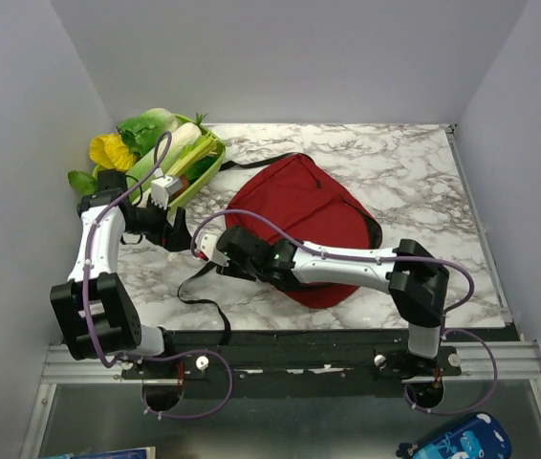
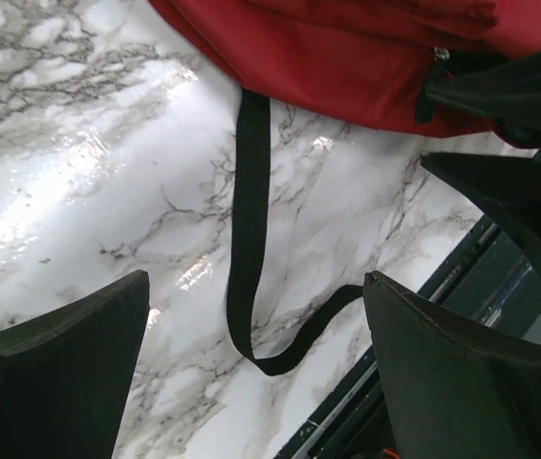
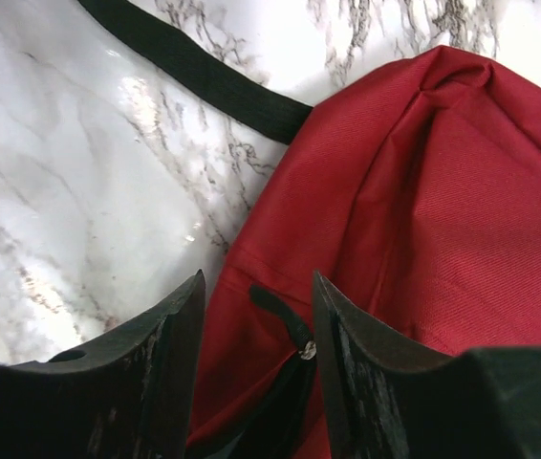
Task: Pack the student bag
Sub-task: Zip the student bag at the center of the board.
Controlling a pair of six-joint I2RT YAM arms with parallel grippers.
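Note:
The student bag [image 1: 299, 222] is a dark-red backpack lying flat in the middle of the marble table, with black straps [image 1: 199, 287] trailing to its front left. My right gripper [image 1: 201, 252] is at the bag's front-left corner. In the right wrist view it [image 3: 258, 279] is open, with the bag's red fabric [image 3: 423, 210] and a black zipper pull [image 3: 292, 327] between its fingers, not clamped. My left gripper [image 1: 177, 232] is to the left of the bag. In the left wrist view it [image 2: 256, 287] is wide open and empty above a loop of black strap [image 2: 248, 210], with the bag's edge [image 2: 328, 57] beyond.
A green basket [image 1: 209, 164] holding vegetables stands at the back left, with leafy greens [image 1: 151, 124] and a yellow item [image 1: 110, 151] beside it. The table's front edge [image 1: 347, 333] is some way from both grippers. A blue patterned case [image 1: 452, 442] lies below the table at the front right.

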